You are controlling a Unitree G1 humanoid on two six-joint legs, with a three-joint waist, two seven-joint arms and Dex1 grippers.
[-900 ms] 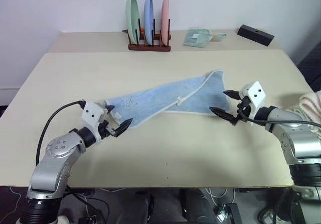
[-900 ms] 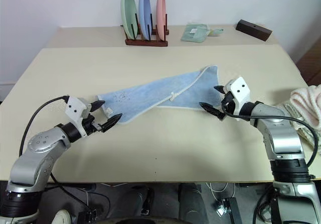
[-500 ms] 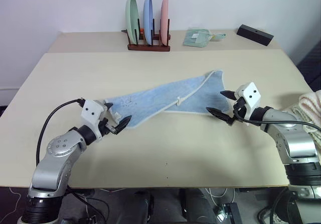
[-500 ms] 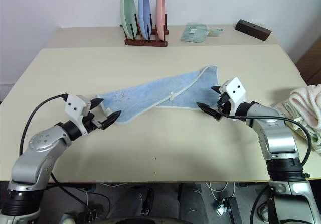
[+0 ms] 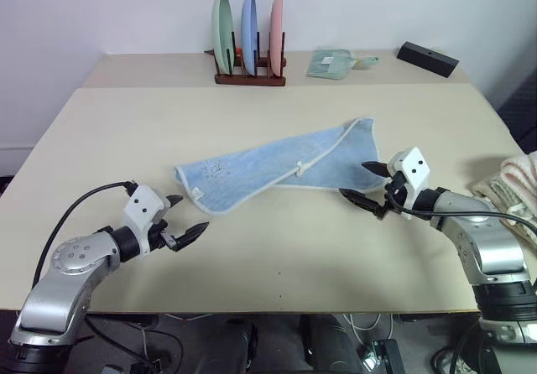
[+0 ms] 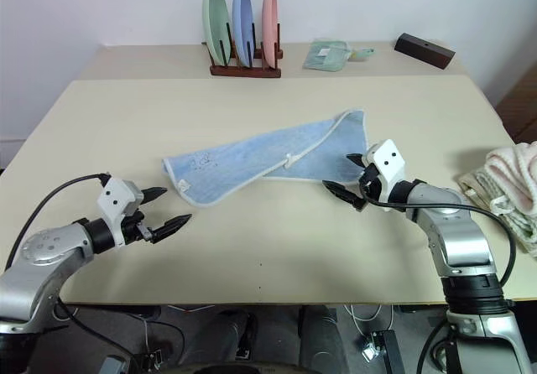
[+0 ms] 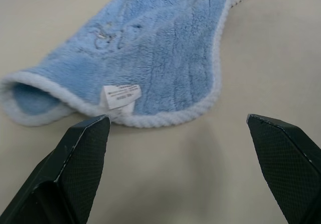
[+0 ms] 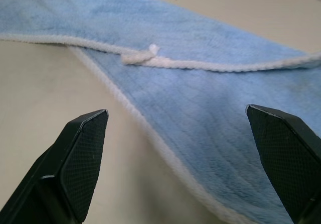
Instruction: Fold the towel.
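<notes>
Our left gripper [image 5: 188, 217] hangs just above the table [image 5: 277, 257] with its two fingers spread wide and nothing between them, near the towel's [image 5: 277, 166] left end but clear of it. In the left wrist view the fingers frame that end of the cloth, where the white tag [image 7: 120, 95] lies on the blue pile just inside the piping, and the dark mark [image 7: 106, 31] sits farther in.

Our right gripper [image 5: 366, 184] is likewise splayed and empty, its tips at the towel's right end, by the near edge. Whether the tips touch the cloth we cannot tell. The right wrist view looks along the towel, with the white loop [image 8: 143, 56] on the piping between the fingers.

The towel lies loosely doubled in a long slanted strip across the middle of the table, its left end nearer us and its right end farther back.

At the back stand a rack [image 5: 248, 77] with three upright plates, a folded green cloth [image 5: 330, 62] and a black box [image 5: 427, 58]. A knitted cloth [image 5: 518, 183] lies at the right edge.
</notes>
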